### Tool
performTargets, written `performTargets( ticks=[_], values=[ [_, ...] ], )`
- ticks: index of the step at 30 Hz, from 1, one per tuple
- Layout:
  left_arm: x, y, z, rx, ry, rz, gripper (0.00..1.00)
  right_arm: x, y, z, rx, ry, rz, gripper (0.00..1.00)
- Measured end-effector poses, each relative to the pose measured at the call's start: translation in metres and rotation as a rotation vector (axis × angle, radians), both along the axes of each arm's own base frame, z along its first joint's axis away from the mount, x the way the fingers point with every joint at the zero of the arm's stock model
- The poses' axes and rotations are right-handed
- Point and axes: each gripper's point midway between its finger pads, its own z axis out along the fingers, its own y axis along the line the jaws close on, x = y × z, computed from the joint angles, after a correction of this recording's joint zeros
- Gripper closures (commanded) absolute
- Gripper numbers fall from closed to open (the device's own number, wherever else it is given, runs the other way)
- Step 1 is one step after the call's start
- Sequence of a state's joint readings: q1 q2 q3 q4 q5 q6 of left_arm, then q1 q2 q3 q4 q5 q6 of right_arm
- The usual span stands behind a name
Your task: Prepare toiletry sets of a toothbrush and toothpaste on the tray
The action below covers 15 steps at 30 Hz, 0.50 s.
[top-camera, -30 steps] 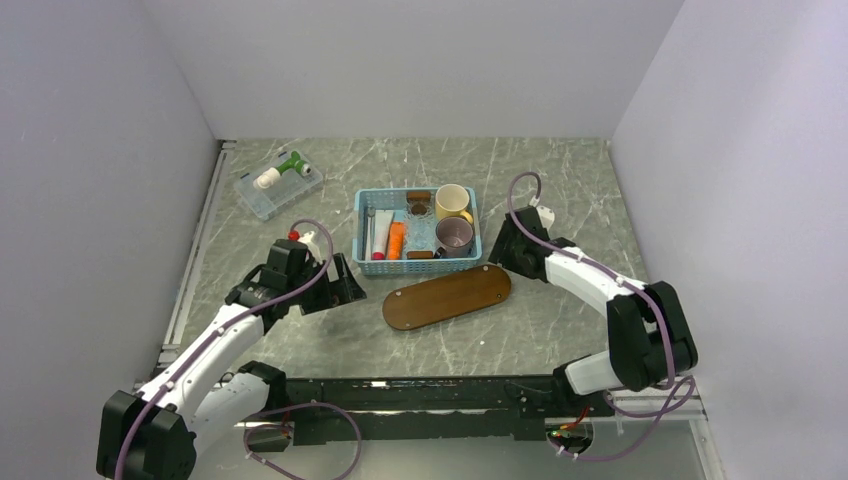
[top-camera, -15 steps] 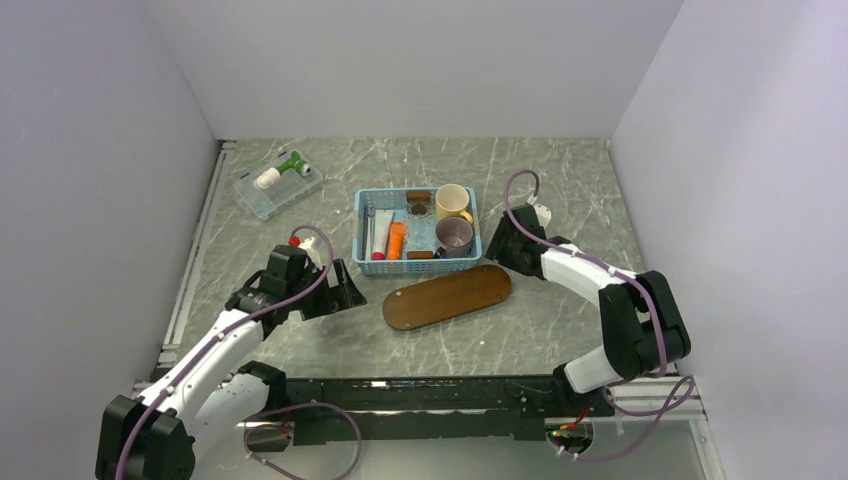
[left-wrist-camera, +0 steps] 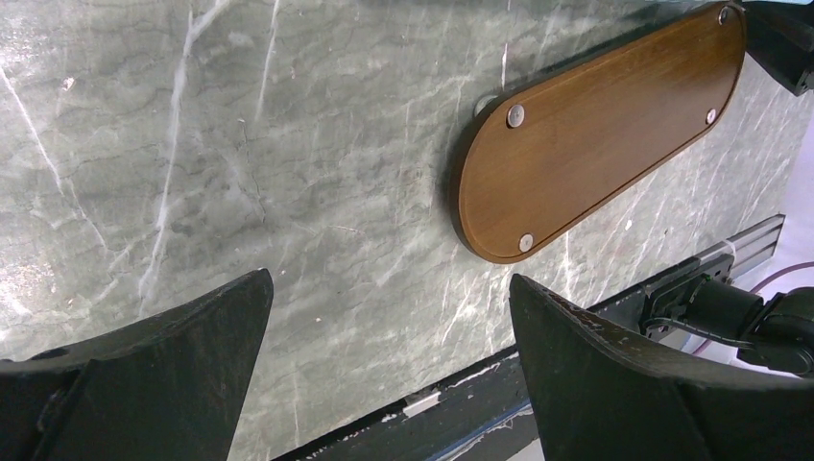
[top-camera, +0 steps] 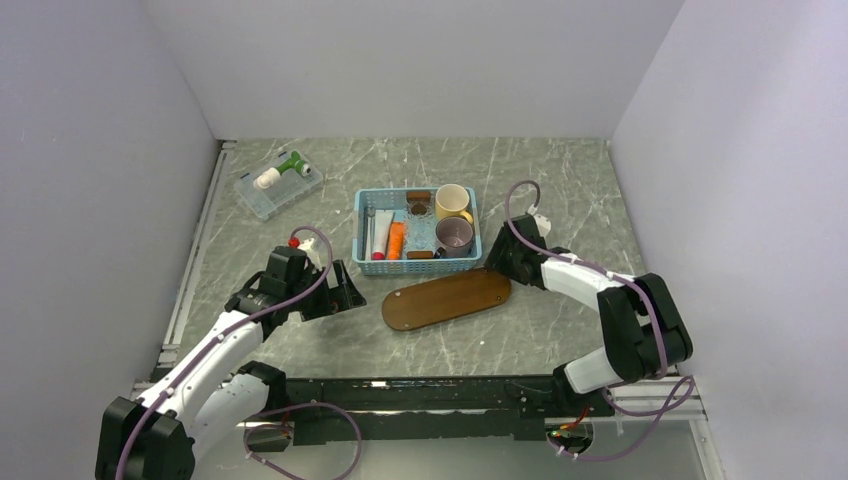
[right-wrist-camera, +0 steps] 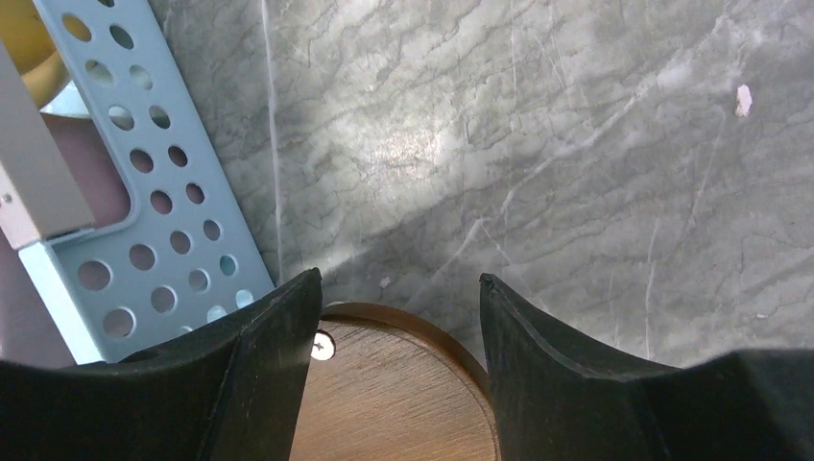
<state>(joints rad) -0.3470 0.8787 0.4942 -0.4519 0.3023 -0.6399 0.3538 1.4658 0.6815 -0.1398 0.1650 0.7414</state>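
The dark-brown wooden tray (top-camera: pixel 447 297) lies bare on the table in front of the basket, and also shows in the left wrist view (left-wrist-camera: pixel 595 134). The orange toothpaste (top-camera: pixel 397 240) lies in the basket's left part. A thin pale toothbrush (top-camera: pixel 368 232) seems to lie left of it. My right gripper (top-camera: pixel 495 262) is open, its jaws standing either side of the tray's right end (right-wrist-camera: pixel 394 394) without holding it (right-wrist-camera: pixel 398 279). My left gripper (top-camera: pixel 345 290) is open and empty over bare table left of the tray (left-wrist-camera: pixel 389 279).
The light-blue basket (top-camera: pixel 415 268) also holds a white tube, a yellow cup (top-camera: pixel 452 202) and a mauve cup (top-camera: pixel 456 236); its wall is close to my right fingers (right-wrist-camera: pixel 163 221). A clear box (top-camera: pixel 278 185) with a green-and-white item stands at the back left.
My right gripper has moved down, onto the tray's right end. My left arm has shifted only slightly.
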Motion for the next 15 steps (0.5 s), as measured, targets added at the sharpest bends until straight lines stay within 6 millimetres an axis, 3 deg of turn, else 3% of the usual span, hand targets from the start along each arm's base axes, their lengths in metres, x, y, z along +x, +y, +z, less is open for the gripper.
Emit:
performTargets(
  ticks=[15],
  values=[
    [0.001, 0.002, -0.001, 0.007, 0.001, 0.012, 0.01, -0.03, 0.025, 0.018, 0.057, -0.034, 0.058, 0.36]
  ],
)
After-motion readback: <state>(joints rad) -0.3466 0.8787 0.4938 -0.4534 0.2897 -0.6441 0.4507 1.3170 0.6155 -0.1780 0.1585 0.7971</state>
